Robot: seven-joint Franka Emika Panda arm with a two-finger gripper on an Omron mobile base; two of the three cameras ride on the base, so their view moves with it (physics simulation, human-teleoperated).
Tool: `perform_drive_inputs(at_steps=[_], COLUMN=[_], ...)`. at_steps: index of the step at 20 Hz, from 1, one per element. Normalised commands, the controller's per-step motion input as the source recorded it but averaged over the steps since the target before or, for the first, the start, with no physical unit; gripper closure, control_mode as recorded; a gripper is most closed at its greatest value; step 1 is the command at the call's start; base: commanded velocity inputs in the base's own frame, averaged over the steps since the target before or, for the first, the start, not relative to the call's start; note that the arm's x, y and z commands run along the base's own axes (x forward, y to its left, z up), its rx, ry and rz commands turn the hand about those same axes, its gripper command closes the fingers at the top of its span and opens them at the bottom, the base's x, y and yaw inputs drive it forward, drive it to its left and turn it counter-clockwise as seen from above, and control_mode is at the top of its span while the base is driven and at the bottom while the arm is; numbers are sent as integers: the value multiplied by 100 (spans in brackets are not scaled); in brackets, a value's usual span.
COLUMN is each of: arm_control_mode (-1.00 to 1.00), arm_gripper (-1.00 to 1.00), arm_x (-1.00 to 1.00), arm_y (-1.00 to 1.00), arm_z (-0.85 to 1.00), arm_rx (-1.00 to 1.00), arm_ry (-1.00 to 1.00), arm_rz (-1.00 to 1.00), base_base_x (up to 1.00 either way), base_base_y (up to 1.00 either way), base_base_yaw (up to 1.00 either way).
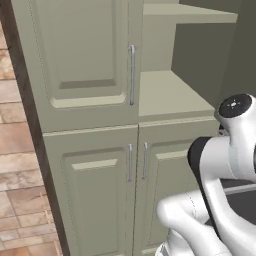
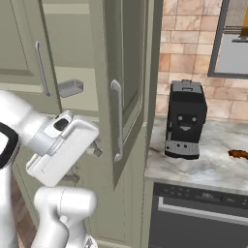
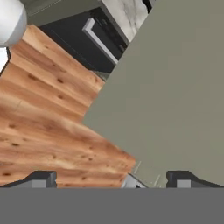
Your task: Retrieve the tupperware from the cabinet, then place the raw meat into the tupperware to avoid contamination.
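Observation:
The sage-green cabinet (image 1: 90, 150) has its upper right door (image 2: 127, 72) swung open, with the other doors closed. On the bared shelf (image 2: 80, 99) sits the small pale grey tupperware (image 2: 70, 88), toward the back. My gripper (image 2: 82, 163) hangs open and empty below that shelf, in front of the lower doors and just left of the open door's handle (image 2: 117, 121). In the hand view the fingertips (image 3: 41, 179) stand wide apart over the wooden floor (image 3: 43, 109) and the open door's green panel (image 3: 175, 96). The raw meat (image 2: 238, 154) lies on the counter at far right.
A big black coffee machine (image 2: 185, 121) stands on the marble counter (image 2: 203, 167) beside the cabinet. Under the counter is the dark dishwasher front (image 2: 203, 215). A brick-tiled wall (image 1: 15, 165) lies left of the cabinet. The open door juts out toward the arm.

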Motion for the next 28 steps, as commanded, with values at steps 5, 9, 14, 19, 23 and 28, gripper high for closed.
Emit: perform_drive_inputs(at_steps=[5, 9, 14, 19, 23, 28], arm_control_mode=[-100, -100, -100, -100, -100, -100], arm_gripper=[-100, -100, -100, -100, -100, -100], arm_x=[9, 24, 9, 11, 31, 22], arm_y=[-19, -7, -3, 10, 52, 82], arm_z=[-5, -11, -6, 0, -2, 2], arm_rx=[-6, -6, -4, 0, -2, -3], arm_ry=[0, 0, 0, -1, 3, -1], arm_rz=[0, 0, -2, -10, -8, 3], base_base_x=[0, 0, 0, 0, 0, 0], base_base_y=[0, 0, 0, 0, 0, 0], base_base_yaw=[0, 0, 0, 0, 0, 0])
